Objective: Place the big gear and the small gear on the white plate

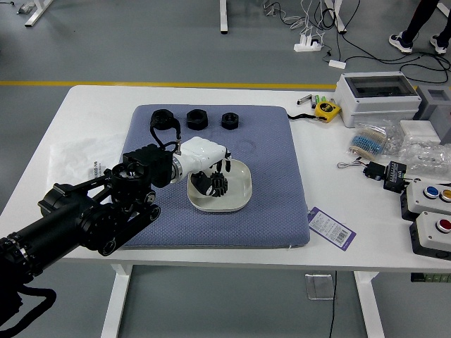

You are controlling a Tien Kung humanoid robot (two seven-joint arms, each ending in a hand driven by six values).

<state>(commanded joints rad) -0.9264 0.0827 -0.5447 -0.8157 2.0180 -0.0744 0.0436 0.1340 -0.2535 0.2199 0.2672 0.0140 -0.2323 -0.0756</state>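
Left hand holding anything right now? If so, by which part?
Can't tell. A dark toothed gear shows next to the left hand, over the white plate; the view doesn't settle whether it's gripped, or where.

We see a smooth white plate [240, 191], a matt blue mat [276, 211] (finely textured) and a glossy, crinkled plastic bag [427, 158].

The left hand [200, 155] bars the plate [239, 200] from above and from the left. Black parts [197, 119] stand along the mat's far side. Right of the plate, the flat mat [276, 176] leaves room to pass.
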